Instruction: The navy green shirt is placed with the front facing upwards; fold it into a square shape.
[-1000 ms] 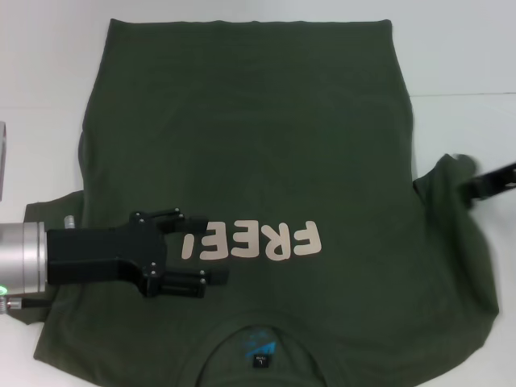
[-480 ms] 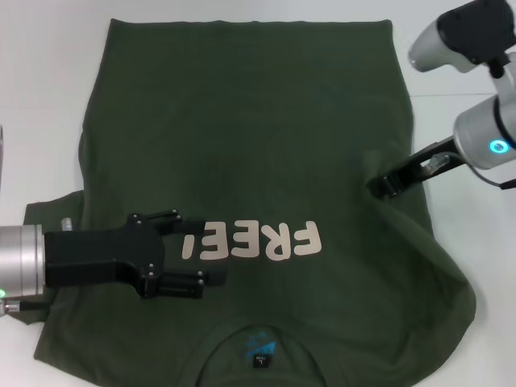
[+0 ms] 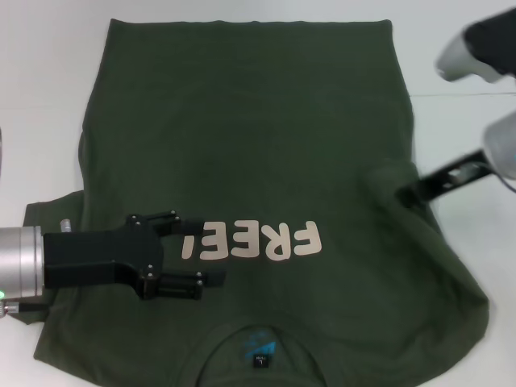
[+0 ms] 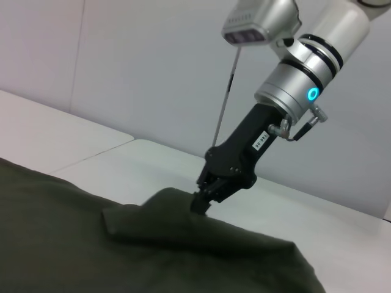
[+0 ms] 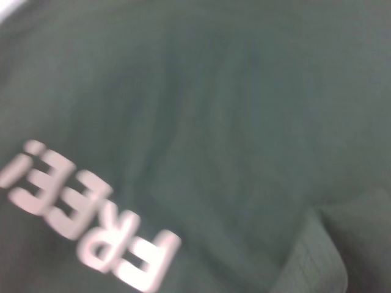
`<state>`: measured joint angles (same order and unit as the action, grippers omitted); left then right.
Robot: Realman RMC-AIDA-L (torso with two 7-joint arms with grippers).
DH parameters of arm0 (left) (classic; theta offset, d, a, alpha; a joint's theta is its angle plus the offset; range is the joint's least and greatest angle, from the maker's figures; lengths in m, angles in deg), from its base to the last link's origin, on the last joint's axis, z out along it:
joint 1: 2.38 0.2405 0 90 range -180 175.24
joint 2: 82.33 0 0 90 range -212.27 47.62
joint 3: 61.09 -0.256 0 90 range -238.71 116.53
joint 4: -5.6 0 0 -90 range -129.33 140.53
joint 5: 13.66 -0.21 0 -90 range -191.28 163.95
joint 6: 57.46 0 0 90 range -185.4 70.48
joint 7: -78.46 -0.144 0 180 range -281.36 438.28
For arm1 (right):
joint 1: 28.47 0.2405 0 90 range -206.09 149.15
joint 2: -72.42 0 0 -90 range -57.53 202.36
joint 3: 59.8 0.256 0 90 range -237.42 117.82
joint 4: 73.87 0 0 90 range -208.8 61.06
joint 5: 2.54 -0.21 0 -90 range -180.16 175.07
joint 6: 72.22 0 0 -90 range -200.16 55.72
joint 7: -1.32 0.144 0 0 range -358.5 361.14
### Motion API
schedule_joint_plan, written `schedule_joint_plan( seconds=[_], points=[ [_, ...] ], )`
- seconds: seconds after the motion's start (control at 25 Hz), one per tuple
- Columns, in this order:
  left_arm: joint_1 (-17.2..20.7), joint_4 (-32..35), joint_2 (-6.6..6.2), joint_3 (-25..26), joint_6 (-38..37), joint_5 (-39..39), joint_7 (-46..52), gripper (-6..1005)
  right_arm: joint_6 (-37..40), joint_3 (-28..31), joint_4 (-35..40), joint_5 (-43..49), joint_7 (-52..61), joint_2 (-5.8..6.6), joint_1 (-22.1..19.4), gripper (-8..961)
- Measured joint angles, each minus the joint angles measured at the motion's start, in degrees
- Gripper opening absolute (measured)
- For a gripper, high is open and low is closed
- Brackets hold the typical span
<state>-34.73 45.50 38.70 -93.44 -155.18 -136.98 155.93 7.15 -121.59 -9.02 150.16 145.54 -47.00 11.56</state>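
The navy green shirt (image 3: 242, 121) lies flat, front up, with its pale "FREE!" print (image 3: 254, 240) and its collar (image 3: 258, 351) at the near edge. My left gripper (image 3: 192, 251) hovers open over the chest just left of the print. My right gripper (image 3: 403, 193) is at the shirt's right side, shut on the sleeve, which is folded inward over the body. The left wrist view shows this gripper (image 4: 200, 204) pinching the raised fold of cloth (image 4: 159, 204). Only green fabric (image 5: 214, 122) and the print (image 5: 85, 226) show in the right wrist view.
The white table (image 3: 48, 81) surrounds the shirt on the left, far and right sides. The left sleeve (image 3: 44, 218) sticks out under my left arm. A seam line in the table (image 3: 459, 94) runs along the far right.
My right gripper carried the right sleeve inward over the shirt body, then shifted slightly back to the right. The left gripper stayed in place.
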Motion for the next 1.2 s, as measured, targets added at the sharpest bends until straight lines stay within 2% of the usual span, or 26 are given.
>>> schedule_joint_plan(
  seconds=[0.24,0.44,0.92,1.2],
  points=[
    [0.01,0.0,0.0,-0.07,-0.01,0.06,0.27,905,0.2,4.21,2.75,7.98,0.9,-0.1,-4.73,7],
    [-0.17,-0.02,0.13,-0.29,0.14,0.4,0.05,904,-4.79,5.97,2.38,12.5,1.84,-0.19,-7.25,7],
    [-0.33,-0.09,0.57,-0.64,0.63,0.38,0.07,901,-14.64,6.03,-1.58,15.09,2.29,-0.09,-8.14,6],
    [-0.19,-0.74,0.61,-0.56,0.8,0.4,-0.03,899,-15.37,5.55,-2.88,15.19,2.3,0.38,-8.04,7]
  ],
)
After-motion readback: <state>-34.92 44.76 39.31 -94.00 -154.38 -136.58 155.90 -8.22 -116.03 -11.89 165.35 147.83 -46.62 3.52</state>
